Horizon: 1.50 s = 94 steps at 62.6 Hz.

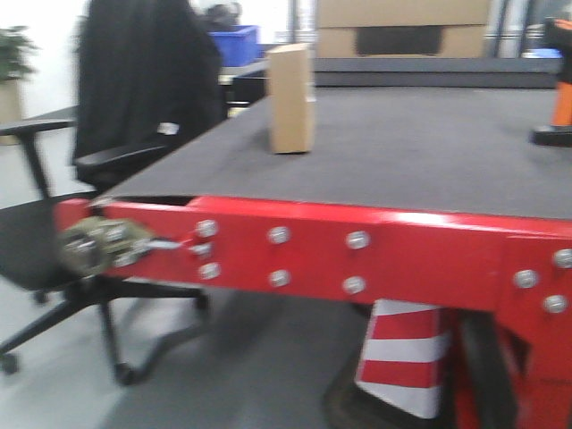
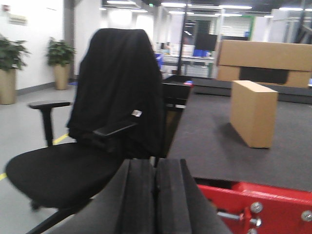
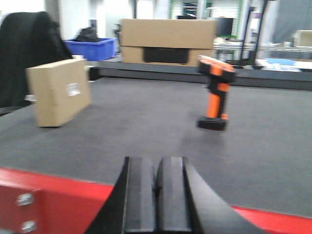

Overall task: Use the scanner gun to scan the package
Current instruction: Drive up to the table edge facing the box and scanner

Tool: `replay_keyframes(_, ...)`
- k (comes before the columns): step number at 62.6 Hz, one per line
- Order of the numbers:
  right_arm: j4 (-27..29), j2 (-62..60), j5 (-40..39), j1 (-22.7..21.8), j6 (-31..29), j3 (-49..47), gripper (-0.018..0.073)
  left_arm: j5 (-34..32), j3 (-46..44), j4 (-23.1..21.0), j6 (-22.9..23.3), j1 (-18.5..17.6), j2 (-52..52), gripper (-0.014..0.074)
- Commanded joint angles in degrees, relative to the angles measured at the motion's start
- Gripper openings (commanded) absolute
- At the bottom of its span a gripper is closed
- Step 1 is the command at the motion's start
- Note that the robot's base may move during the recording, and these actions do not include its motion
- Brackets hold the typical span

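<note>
On the package (image 3: 58, 100), a white label (image 3: 73, 89); unreadable.

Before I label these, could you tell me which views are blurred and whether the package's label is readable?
Front view: motion-blurred throughout, the package edge-on, the scanner cropped at the right edge. Left wrist view: the sharpest, only mildly soft. Right wrist view: soft; the label is a white smudge, unreadable.

L gripper (image 2: 156, 194) — dark padded fingers pressed flat together, nothing btwn them, pointing fwd and approx level at the bottom of its wrist view. R gripper (image 3: 156, 195) same — fingers closed on each other, empty, level, fwd.
</note>
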<state>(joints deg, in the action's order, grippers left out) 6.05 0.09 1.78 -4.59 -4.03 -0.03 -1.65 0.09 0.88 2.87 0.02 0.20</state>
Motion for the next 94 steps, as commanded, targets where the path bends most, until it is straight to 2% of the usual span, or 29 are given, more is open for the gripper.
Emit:
replay_keyframes(1, 0.1, -0.1, -1.0, -0.3, 0.0, 0.0, -0.0167, -0.7, -0.1, -0.2, -0.2, 0.2, -0.2, -0.0091)
replay_keyframes(94, 0.1, -0.1, -1.0, -0.3, 0.0, 0.0, -0.0167, -0.7, -0.1, -0.2, -0.2, 0.2, -0.2, -0.0091)
